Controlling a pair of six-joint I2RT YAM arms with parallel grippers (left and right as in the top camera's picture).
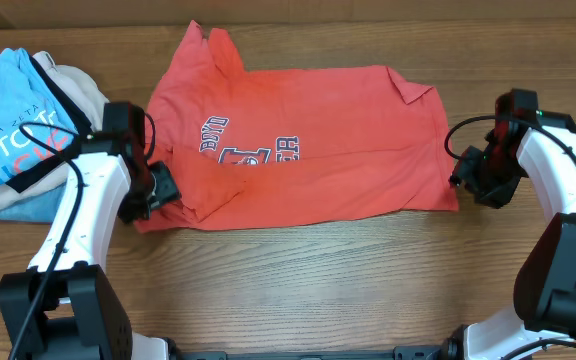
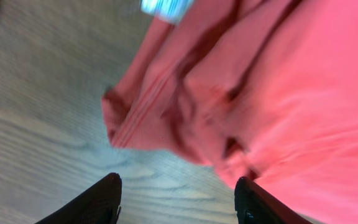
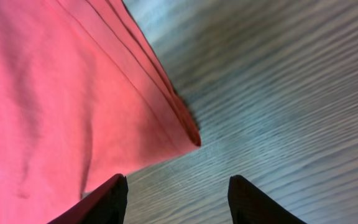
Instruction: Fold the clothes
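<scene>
Clearly left fingers [image 2: 98, 202], right fingers [image 3: 253, 202] spread, empty; T-shirt [image 1: 318, 150] edges just ahead.

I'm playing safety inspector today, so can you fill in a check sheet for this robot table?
Surface: brown wooden table.
Job's things: coral-red cotton T-shirt spread out, lettering up, hem rumpled by the left arm.
Clutter: light-blue printed T-shirt piled with a beige garment, left of it.
Grippers: left gripper open at the rumpled hem; right gripper open beside the shirt's corner.
Cables: black cables loop along both arms.
Surroundings: nothing seen.
</scene>
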